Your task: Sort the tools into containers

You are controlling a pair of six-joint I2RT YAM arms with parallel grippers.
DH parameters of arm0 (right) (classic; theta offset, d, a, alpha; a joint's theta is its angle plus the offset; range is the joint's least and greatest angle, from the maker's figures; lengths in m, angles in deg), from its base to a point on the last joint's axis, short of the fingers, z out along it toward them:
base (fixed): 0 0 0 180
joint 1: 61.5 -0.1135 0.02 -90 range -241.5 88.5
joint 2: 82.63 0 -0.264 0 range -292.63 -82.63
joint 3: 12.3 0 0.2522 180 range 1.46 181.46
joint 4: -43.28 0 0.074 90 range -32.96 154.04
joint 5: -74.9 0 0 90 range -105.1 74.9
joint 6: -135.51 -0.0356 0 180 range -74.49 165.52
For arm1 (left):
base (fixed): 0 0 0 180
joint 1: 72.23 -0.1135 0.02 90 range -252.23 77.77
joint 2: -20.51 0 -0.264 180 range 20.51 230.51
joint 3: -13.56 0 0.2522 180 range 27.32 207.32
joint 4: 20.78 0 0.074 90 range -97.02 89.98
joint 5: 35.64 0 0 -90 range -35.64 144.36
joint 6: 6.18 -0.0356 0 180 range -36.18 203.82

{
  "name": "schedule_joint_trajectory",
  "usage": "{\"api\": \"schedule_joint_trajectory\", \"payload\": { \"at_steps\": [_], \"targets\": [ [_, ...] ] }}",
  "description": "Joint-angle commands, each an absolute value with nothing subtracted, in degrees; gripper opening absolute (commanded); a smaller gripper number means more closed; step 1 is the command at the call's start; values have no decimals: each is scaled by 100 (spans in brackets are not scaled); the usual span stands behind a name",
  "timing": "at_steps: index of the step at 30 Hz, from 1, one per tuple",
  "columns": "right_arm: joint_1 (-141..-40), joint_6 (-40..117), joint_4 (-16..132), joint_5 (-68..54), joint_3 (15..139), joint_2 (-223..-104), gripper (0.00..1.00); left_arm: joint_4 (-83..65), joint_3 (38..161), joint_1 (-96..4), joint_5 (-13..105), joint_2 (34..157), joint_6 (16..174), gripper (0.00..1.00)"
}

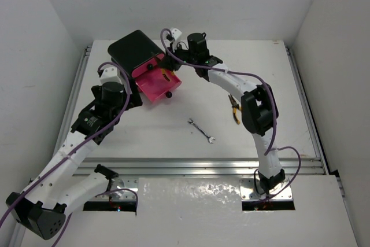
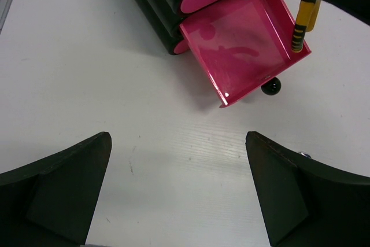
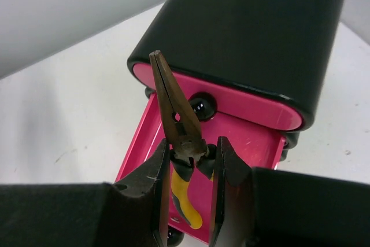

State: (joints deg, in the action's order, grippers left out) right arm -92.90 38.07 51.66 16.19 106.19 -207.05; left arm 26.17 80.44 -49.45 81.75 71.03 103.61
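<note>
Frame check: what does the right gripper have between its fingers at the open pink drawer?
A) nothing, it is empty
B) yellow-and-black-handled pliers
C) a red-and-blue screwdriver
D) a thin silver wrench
B: in the right wrist view, the right gripper is clamped on the pliers near their pivot. The dark nose sticks out past the fingers, and the yellow handle points down toward the open drawer.

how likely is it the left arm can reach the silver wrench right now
Probably yes: the left arm has its jaws open and empty, the wrench lies clear on the table, and the right arm is off at the drawer.
</note>
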Motion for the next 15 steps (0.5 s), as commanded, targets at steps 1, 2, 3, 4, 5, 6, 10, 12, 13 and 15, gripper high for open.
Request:
{"api": "schedule_joint_trajectory", "payload": {
  "at_steps": [1,2,3,4,5,6,10,12,13,15],
  "targets": [
    [-9358,4120,4905,2119,10887,-20743,0,2427,8005,-5017,8231,7078,10351,100],
    [-9358,4225,4913,2181,10869,-20795,0,2427,8005,-5017,8231,7087,10351,100],
    [-9375,4322,4913,2225,10825,-20813,0,2427,8005,-5017,8231,7095,10351,100],
    [-9393,4506,4878,2208,10721,-20822,0,2427,8005,-5017,8222,7087,10351,100],
    [-9402,4690,4861,2173,10650,-20831,0,2427,8014,-5017,8222,7095,10351,100],
    [-9411,4831,4843,2138,10554,-20840,0,2427,8006,-5017,8222,7096,10342,100],
    [-9428,5157,4851,2102,10508,-20927,0,2427,8005,-5017,8239,7087,10351,100],
    [-9428,5219,4922,2059,10535,-20998,0,2427,8005,-5017,8239,7096,10351,100],
    [-9428,5237,4931,2050,10535,-21015,0,2427,8005,-5017,8248,7096,10351,100],
    [-9420,5237,4948,2041,10535,-21059,1,2427,8005,-5017,8248,7096,10351,100]
  ]
}}
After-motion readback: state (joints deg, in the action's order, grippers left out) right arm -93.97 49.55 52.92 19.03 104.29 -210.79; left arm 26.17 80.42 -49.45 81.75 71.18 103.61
